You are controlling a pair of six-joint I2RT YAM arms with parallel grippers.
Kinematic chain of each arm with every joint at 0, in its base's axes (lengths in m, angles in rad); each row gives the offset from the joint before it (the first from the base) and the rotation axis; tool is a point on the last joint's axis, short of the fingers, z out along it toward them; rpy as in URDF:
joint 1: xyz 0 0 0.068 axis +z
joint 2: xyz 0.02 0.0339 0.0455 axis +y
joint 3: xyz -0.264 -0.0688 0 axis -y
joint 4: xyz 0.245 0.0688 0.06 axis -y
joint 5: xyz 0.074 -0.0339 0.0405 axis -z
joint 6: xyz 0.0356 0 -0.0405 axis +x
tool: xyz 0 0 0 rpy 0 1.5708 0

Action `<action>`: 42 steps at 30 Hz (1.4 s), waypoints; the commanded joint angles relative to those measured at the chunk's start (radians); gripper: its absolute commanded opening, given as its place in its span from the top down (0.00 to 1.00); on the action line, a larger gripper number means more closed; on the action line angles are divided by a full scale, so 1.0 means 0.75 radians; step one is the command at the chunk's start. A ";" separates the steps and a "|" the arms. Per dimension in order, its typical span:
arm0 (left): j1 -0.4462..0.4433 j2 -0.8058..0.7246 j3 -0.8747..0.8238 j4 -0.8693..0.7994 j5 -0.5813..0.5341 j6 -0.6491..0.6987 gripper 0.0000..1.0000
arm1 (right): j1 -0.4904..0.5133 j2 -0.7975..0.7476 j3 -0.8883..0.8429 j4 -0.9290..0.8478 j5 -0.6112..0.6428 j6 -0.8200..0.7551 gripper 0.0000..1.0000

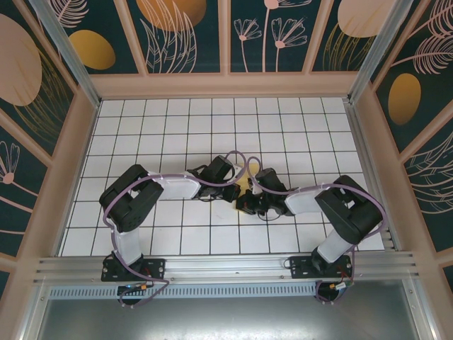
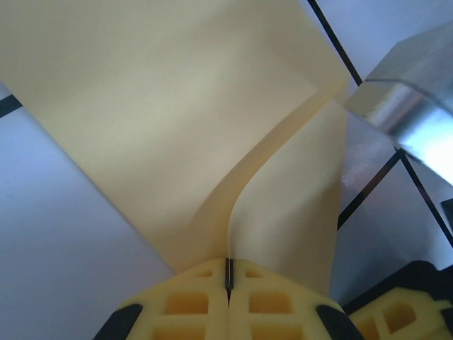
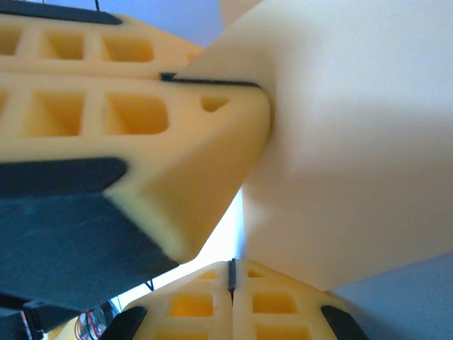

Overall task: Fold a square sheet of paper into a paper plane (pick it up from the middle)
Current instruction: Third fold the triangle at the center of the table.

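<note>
Paper (image 2: 177, 127) rises from the left tool's (image 2: 228, 280) closed tips, pinched; the right tool (image 3: 231, 273) pinches it just beside.

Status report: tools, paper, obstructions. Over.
Left tool shut on paper. Right tool shut at paper's edge, grip unclear. Paper bent in a fold. Tools crowd each other.

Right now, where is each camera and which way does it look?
Top camera: above and behind the arms, looking down on the white grid table; left arm and right arm show.
Left wrist camera: on the left wrist, looking along the left gripper, shut on the yellow sheet of paper.
Right wrist camera: on the right wrist, looking along the right gripper, shut on the same sheet.
Shared: both wrist views see the sheet and the other arm's gripper.
</note>
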 commanded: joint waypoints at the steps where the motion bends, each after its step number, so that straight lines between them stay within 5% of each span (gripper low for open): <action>1: 0.006 0.057 -0.020 -0.104 -0.055 0.022 0.95 | -0.025 -0.110 0.053 -0.115 0.071 -0.079 1.00; 9: 0.007 0.058 -0.020 -0.107 -0.056 0.020 0.94 | -0.236 -0.093 0.001 -0.022 -0.049 -0.111 1.00; 25: 0.007 0.060 -0.020 -0.111 -0.052 0.022 0.94 | -0.192 0.078 -0.004 0.017 -0.021 -0.106 1.00; 30: 0.006 0.060 -0.020 -0.110 -0.055 0.024 0.94 | -0.192 -0.015 0.036 -0.046 -0.017 -0.135 1.00; 42: 0.005 0.060 -0.021 -0.113 -0.058 0.026 0.94 | -0.324 0.038 0.066 0.024 -0.072 -0.178 1.00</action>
